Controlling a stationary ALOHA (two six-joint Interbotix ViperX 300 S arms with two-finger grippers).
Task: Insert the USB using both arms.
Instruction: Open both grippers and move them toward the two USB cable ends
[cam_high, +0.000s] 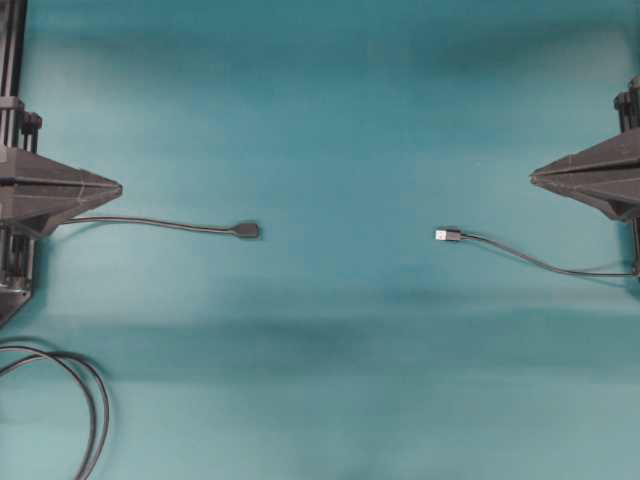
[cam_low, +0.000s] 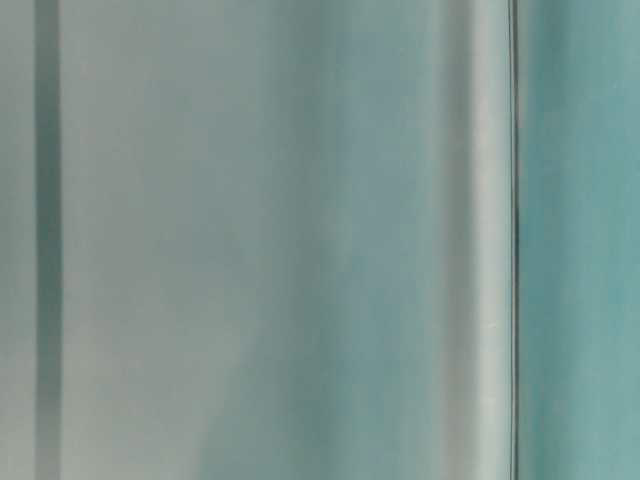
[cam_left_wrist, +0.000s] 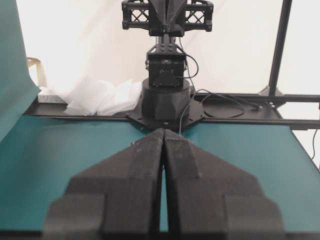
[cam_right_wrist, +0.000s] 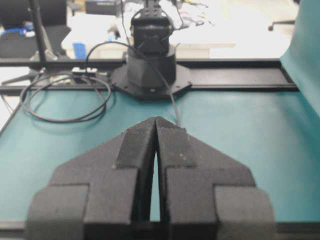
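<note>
The USB (cam_high: 447, 235), a silver-tipped plug with a short black body, lies on the teal table right of centre, its thin cable trailing off to the right. An all-black socket (cam_high: 247, 230) on another thin cable lies left of centre, facing it. My left gripper (cam_high: 118, 186) rests at the left edge, shut, with nothing between its fingers (cam_left_wrist: 150, 150). Over at the right edge my right gripper (cam_high: 533, 177) is shut too and holds nothing. Both grippers are well clear of the plug and the socket. In each wrist view the fingertips meet: left gripper (cam_left_wrist: 164, 131), right gripper (cam_right_wrist: 156, 119).
A thicker looped black cable (cam_high: 88, 385) lies at the front left corner. In the left wrist view the other arm's base (cam_left_wrist: 166, 97) stands across the table; the right wrist view shows the opposite base (cam_right_wrist: 151, 70) and coiled cable (cam_right_wrist: 65, 100). The table-level view is a blur.
</note>
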